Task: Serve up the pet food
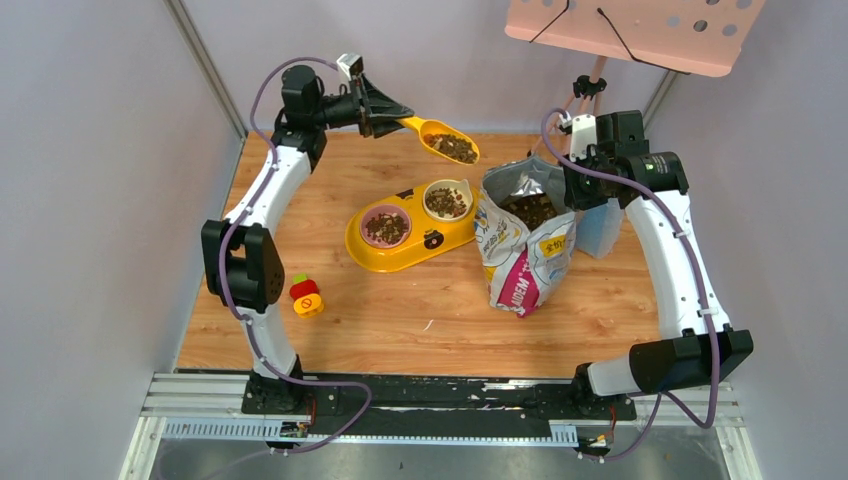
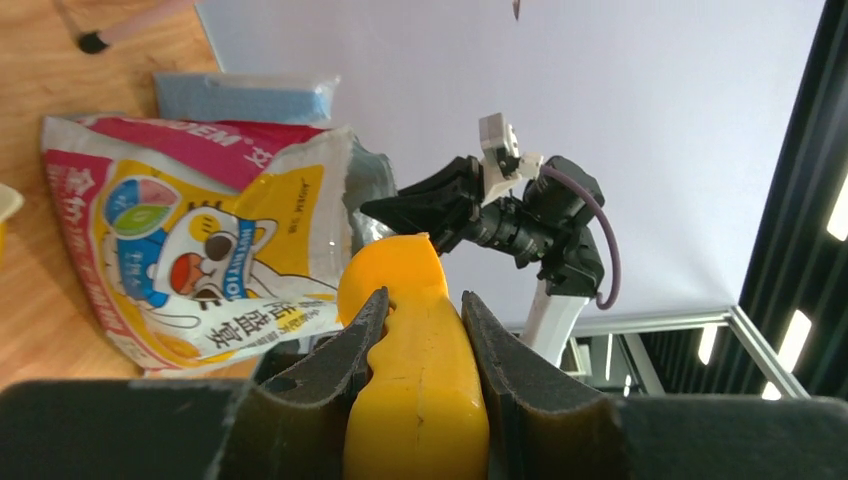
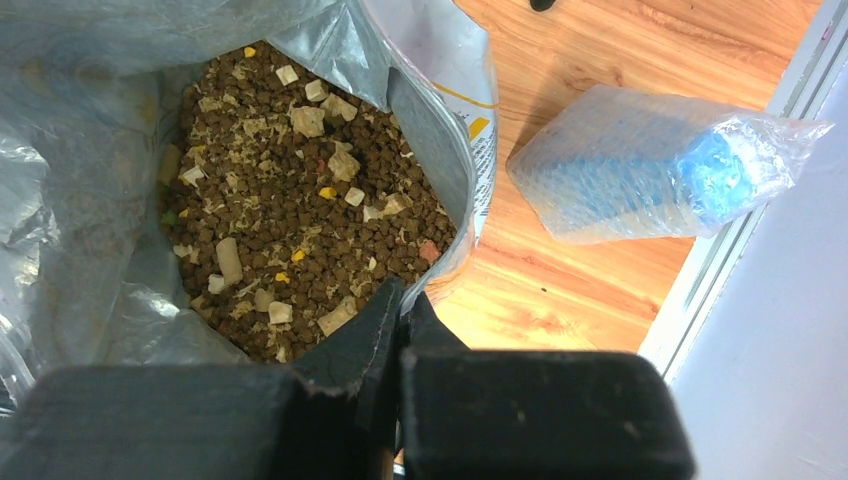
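Observation:
My left gripper (image 1: 392, 113) is shut on the handle of the yellow scoop (image 1: 447, 141), held in the air behind the yellow double feeder (image 1: 372, 255); the scoop holds pet food (image 1: 456, 149). Its handle shows between my fingers in the left wrist view (image 2: 420, 370). Both feeder bowls hold kibble (image 1: 387, 228). My right gripper (image 3: 405, 300) is shut on the rim of the printed foil bag (image 1: 525, 245), holding it open. The bag is full of brown kibble (image 3: 300, 200) with pale bits.
A blue packet in clear wrap (image 3: 650, 165) lies on the wooden table right of the bag. A small red and yellow toy (image 1: 306, 295) sits near the left arm. A pink board (image 1: 640, 30) hangs at the back.

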